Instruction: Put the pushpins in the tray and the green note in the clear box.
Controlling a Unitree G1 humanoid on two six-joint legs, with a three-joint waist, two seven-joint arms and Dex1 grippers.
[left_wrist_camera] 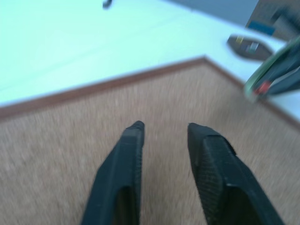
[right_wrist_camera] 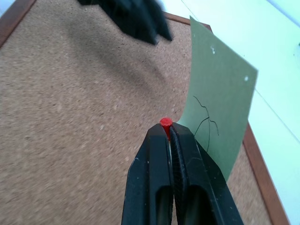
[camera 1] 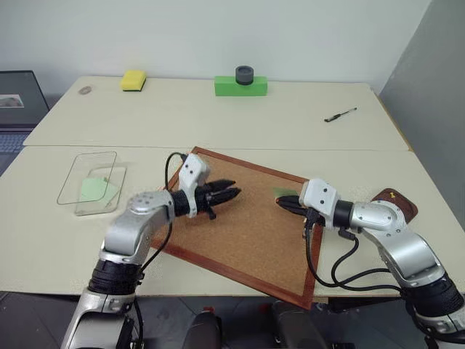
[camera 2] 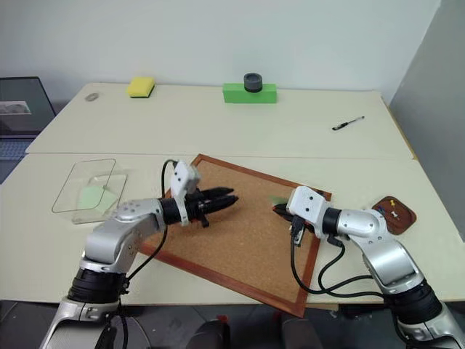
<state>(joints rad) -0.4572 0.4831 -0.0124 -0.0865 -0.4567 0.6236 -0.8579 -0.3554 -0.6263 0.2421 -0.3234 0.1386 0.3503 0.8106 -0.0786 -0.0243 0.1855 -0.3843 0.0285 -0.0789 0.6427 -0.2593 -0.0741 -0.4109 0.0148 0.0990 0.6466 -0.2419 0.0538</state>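
While cream tables [camera 1: 240, 123] meet white wall | left tool [camera 1: 227, 194] parted | right tool [right_wrist_camera: 168, 133] grips red pushpin [right_wrist_camera: 165, 123]

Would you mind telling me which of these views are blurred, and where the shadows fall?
Left wrist view: smeared throughout, its fingertips soft, the tray only a dark blob. Right wrist view: sharp near the red pushpin and green note, while the left gripper is blurred and casts a soft shadow on the corkboard. Eye views: crisp and evenly lit, with faint shadows on the board.

Cork board [camera 1: 247, 233] lies central on the table [camera 1: 218, 123] — clear box [camera 1: 91, 182] to its left, tray [camera 2: 393, 213] right.
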